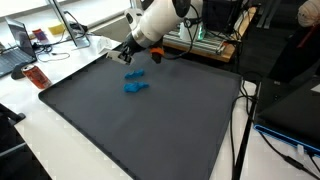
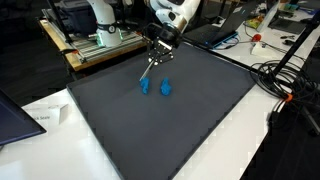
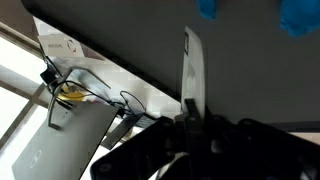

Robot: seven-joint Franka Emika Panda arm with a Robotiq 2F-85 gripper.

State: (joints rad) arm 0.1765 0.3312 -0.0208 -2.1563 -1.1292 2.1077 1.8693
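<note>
My gripper (image 1: 126, 55) (image 2: 157, 50) (image 3: 190, 118) hovers over the far side of a dark grey mat (image 1: 150, 130) (image 2: 170, 130). It is shut on a flat whitish piece (image 2: 148, 70) (image 3: 188, 60), which slants down from the jaws towards the mat. Two small blue objects lie on the mat close to the piece's tip: one (image 2: 145, 86) right by the tip and one (image 2: 165, 88) beside it. They also show in an exterior view (image 1: 135, 86) and at the top edge of the wrist view (image 3: 210, 8) (image 3: 298, 15).
The mat lies on a white table (image 1: 60, 140). A laptop (image 1: 18, 55) and a red object (image 1: 38, 76) sit off the mat. A rack with equipment (image 2: 100, 40) stands behind it. Cables (image 2: 285, 85) lie along one side, and a paper sheet (image 2: 42, 115) near a corner.
</note>
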